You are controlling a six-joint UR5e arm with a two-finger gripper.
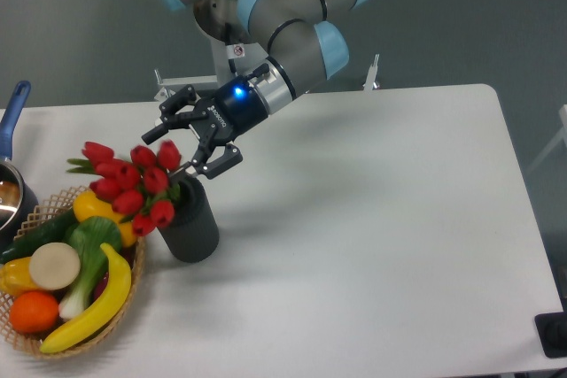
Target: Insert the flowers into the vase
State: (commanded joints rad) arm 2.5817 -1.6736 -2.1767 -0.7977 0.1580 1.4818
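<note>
On the white table (372, 219) in front of you, the bunch of red tulip flowers (133, 185) sits stems-down in the dark grey ribbed vase (188, 226), leaning left over the woven wicker basket (133, 258), while the two-finger gripper (190, 135), fingers spread and released, hovers just above, so insertion looks done.

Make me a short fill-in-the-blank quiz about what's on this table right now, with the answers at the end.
1. The gripper above the flowers has its fingers ____.
2. The flower stems sit in the dark grey ____.
3. The red buds lean over toward the wicker ____ of toy produce.
4. The long yellow banana lies at the basket's ____ edge, the one nearest the vase.

Answers: open; vase; basket; right
</note>
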